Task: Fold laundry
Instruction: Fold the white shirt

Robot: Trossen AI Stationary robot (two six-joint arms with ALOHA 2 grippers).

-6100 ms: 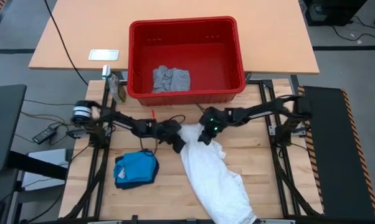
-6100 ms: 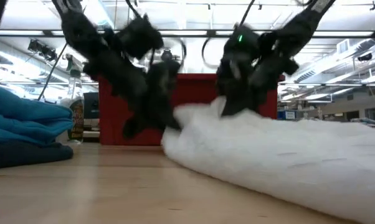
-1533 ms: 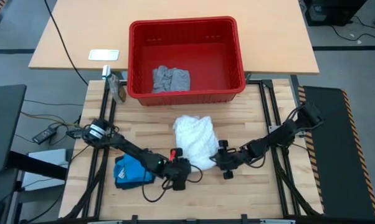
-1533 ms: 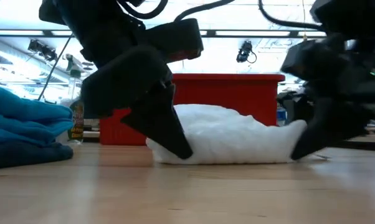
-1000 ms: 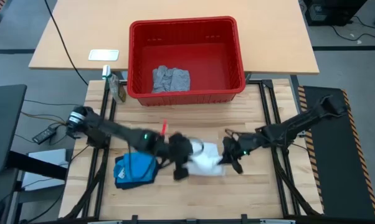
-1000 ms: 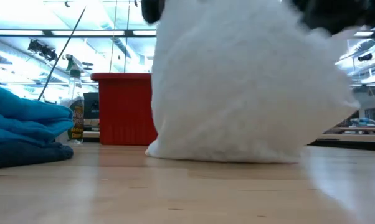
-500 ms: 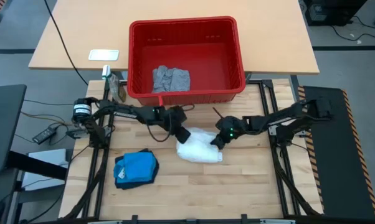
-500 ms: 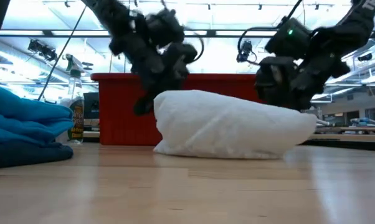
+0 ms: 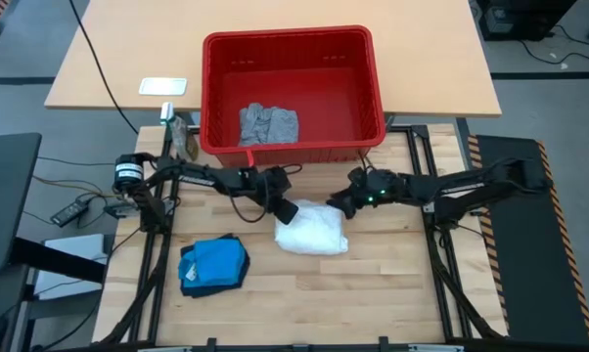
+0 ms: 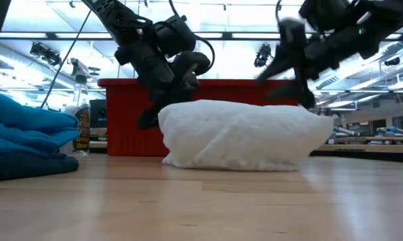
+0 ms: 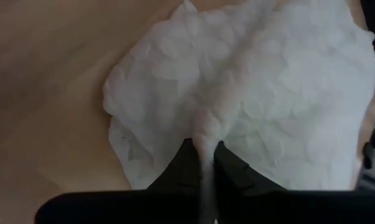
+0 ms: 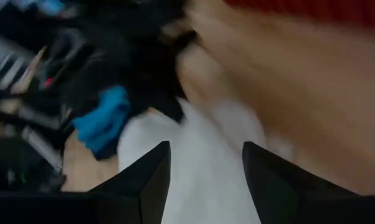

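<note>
The white garment lies folded into a compact bundle near the middle of the bench, its long axis running across the bench from my left side toward my right. My left hand sits at the bundle's left rear corner, fingers pressed together and pinching a ridge of the white cloth. My right hand hangs just above the bundle's right rear corner, fingers spread and clear of the cloth.

The bright blue garment lies folded on the dark navy one toward the bench's left front. The light grey garment lies crumpled inside the red basket, which stands at the bench's rear edge.

The bench top is pale wooden planking. Behind it stands a tan table. In the low view, a ceiling with strip lights spans the room beyond.
</note>
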